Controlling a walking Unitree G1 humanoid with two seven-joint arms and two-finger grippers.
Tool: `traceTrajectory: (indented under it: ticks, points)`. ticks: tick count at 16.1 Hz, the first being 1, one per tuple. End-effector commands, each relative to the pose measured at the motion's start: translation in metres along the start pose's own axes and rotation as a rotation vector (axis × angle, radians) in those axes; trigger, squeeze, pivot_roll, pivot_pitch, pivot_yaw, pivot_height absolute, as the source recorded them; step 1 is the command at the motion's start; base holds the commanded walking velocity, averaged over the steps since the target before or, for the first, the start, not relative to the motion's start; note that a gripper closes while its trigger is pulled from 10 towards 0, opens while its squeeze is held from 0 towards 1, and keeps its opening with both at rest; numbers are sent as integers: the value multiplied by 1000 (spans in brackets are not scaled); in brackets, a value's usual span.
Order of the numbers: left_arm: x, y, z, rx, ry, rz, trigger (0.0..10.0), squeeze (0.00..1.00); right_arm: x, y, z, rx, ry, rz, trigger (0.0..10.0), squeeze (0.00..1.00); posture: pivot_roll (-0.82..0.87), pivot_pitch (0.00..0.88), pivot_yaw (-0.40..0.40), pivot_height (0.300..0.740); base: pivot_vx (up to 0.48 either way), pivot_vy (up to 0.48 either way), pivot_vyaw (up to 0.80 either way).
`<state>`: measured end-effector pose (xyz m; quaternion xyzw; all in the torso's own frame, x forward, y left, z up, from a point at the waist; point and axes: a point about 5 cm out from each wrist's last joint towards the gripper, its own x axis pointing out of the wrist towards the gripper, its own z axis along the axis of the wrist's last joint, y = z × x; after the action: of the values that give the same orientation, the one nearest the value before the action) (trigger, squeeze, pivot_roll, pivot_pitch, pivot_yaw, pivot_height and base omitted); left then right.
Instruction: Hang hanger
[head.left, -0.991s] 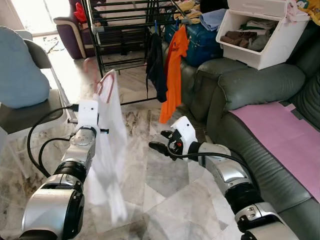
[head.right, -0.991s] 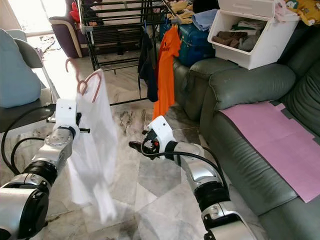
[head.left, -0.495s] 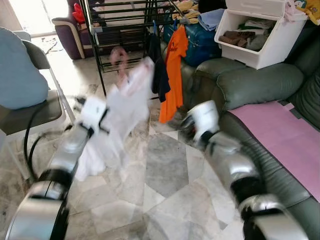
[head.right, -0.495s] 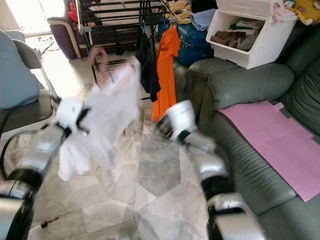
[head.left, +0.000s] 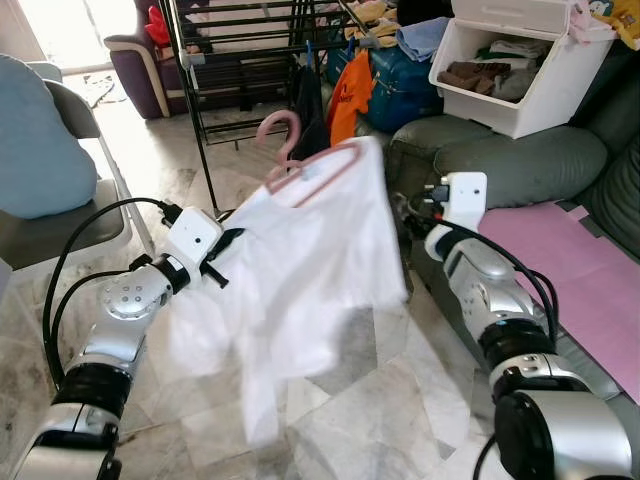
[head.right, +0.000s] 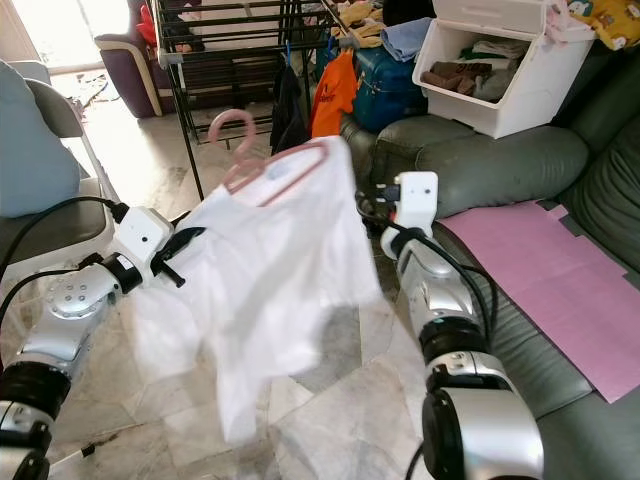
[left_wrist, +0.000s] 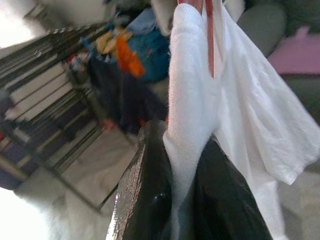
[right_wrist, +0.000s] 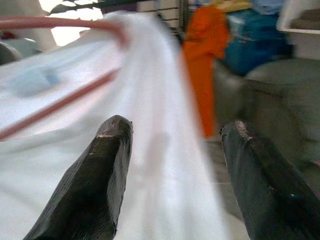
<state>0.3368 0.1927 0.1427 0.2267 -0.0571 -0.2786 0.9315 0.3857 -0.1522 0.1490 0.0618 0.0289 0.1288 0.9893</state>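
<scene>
The left end effector (left_wrist: 187, 165) has its two black fingers closed tight on one shoulder of the white T-shirt (head.left: 300, 270), and the cloth is pinched between them (the left wrist view shows this well). The shirt sits on a pink hanger (head.left: 300, 165), which is held up in the air above the marble floor (head.left: 350, 400), tilted, with its hook (head.left: 277, 130) pointing up toward the black drying rack (head.left: 240, 60). The hook is not on any rail of the rack.

The right end effector (right_wrist: 175, 165) has its fingers wide apart, and the other side of the shirt lies just in front of them; I cannot tell if they touch the cloth. In the head views this end effector is in plain view beside the shirt, near the arm of the green sofa (head.left: 500, 170).

An orange shirt (head.left: 348, 95) and a dark garment (head.left: 308, 100) hang on the rack behind the hanger.
</scene>
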Motion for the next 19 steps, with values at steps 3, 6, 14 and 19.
traceTrajectory:
  ticks: [3, 6, 14, 19]
  points:
    - [3, -4, 22, 8, -103, -68, 0, 0, 4, 18, -2, 28, 26, 144, 10000, 0, -75, 0, -8, 740, 0, 0, 0]
    - [-3, -21, 23, -13, -117, -150, 0, 0, 2, 17, -13, -23, 90, 155, 10000, 0, -75, 0, -6, 740, 0, 0, 0]
    - [-28, -36, 19, -122, -109, -137, 0, 0, -13, -10, -36, -64, 217, 54, 0, 0, -73, 0, -24, 740, 0, 0, 0]
    - [-29, -24, 28, -114, -117, -111, 0, 0, -17, -14, -44, 10, 243, 32, 0, 0, -73, 0, -24, 740, 0, 0, 0]
